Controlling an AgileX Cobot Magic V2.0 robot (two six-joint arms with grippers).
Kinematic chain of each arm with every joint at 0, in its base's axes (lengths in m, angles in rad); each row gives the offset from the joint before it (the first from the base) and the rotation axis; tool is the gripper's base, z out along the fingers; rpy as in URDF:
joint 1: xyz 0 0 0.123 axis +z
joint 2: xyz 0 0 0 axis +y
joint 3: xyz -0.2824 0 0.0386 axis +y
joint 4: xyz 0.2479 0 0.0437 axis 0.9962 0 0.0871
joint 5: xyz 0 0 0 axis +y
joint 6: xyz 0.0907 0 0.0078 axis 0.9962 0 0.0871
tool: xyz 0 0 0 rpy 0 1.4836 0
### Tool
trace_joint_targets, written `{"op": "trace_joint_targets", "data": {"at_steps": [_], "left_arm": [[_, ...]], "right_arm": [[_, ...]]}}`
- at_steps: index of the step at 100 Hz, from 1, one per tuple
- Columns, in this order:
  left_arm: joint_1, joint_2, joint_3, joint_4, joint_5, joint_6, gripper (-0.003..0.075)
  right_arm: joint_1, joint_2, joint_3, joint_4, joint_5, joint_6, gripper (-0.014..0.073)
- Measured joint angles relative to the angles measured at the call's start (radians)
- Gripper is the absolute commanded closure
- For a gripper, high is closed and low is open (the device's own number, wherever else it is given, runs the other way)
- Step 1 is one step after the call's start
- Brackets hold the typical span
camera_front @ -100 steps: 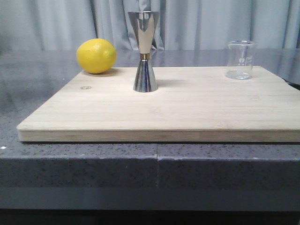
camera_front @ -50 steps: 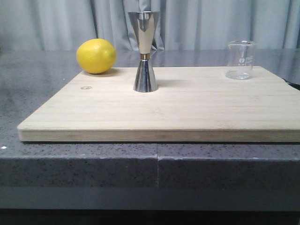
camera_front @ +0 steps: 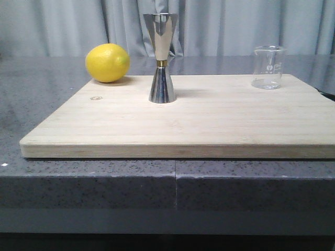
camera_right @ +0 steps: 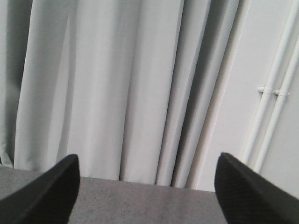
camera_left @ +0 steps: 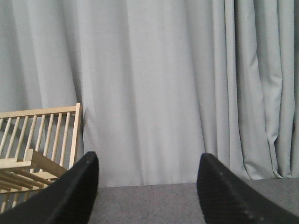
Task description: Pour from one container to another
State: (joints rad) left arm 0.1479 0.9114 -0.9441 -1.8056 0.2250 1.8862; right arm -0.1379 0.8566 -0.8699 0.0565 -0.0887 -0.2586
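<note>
One glass beaker point(camera_front: 269, 67), one steel double jigger point(camera_front: 161, 57) and one lemon point(camera_front: 107, 63) stand on a single pale wooden board point(camera_front: 178, 123). The beaker sits upright at the far right of the board, clear, with faint white marks on its wall. The jigger stands upright near the far edge, a little left of centre, a thin gold band at its waist, well apart from the beaker. The lemon rests at the far left corner of the board, near the jigger but not touching it.

The board lies on a dark speckled stone counter point(camera_front: 47, 104). Grey curtains point(camera_front: 63, 26) hang behind it.

The left gripper point(camera_left: 145, 186) has its two black fingers part open with nothing between them, facing curtain and a wooden slatted rack point(camera_left: 37, 149). The right gripper point(camera_right: 147, 189) is spread apart and empty, facing curtain and two white wall pipes point(camera_right: 273, 88).
</note>
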Motion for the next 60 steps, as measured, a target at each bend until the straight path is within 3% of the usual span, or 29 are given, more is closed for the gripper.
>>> {"op": "trace_joint_targets", "data": {"at_steps": [30, 60], "left_arm": [[0.000, -0.228, 0.239, 0.000, 0.000, 0.000, 0.0290], [0.000, -0.456, 0.471, 0.000, 0.000, -0.018, 0.0290]], "right_arm": [[0.000, -0.160, 0.002, 0.000, 0.278, 0.000, 0.0060], [0.000, -0.477, 0.219, -0.010, 0.312, 0.000, 0.0060]]}}
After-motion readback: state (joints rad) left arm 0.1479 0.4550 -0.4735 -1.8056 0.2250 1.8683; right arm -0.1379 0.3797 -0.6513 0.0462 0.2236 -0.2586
